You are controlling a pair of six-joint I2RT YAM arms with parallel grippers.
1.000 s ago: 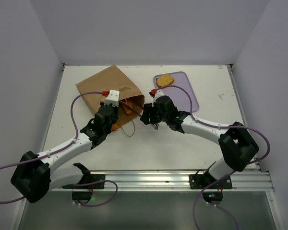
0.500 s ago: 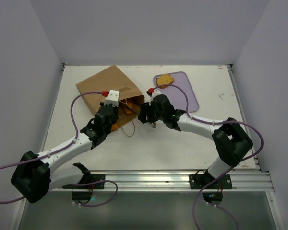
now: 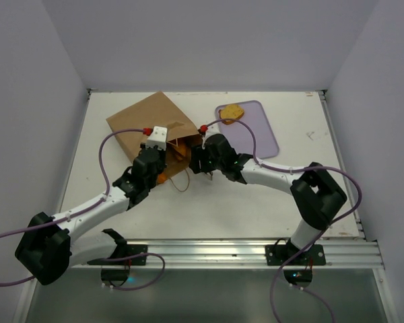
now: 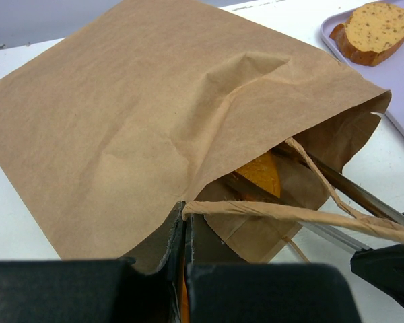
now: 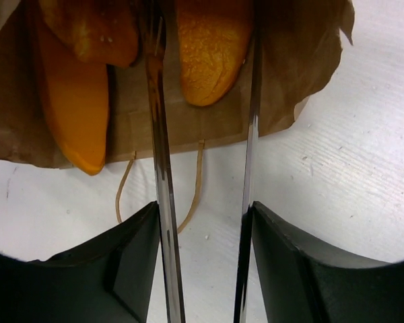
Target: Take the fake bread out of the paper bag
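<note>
Left gripper [image 4: 186,232] is clamping the rim of the paper bag [image 4: 135,114] at lower centre. Right gripper [image 5: 202,225] is squeezing metal tongs [image 5: 160,155], whose blades are flanking one fake bread [image 5: 212,50] piece lying inside the bag mouth, upper centre.

Bag: one large creased brown kraft paper bag [image 3: 148,121].
Bread at the bag's mouth: three glossy orange-golden fake bread pieces in the right wrist view, namely a plump loaf [image 5: 212,47], a long smooth piece [image 5: 71,101] and a darker piece [image 5: 97,27].
Bread on the tray: one tan seeded slice [image 3: 231,112].
Bread in all: four pieces counted; any deeper in the bag are hidden.
Tray: one flat lavender tray [image 3: 264,138].
Tongs: one pair of thin metal tongs [image 5: 161,168], with two blades.
Handle loops: two thin paper loops [image 5: 195,182] counted for certain.
Arms: two.
Grippers: two, the left gripper [image 4: 186,242] and the right gripper [image 5: 203,235].
Cables: two purple cables [image 3: 102,165], one per arm.
</note>
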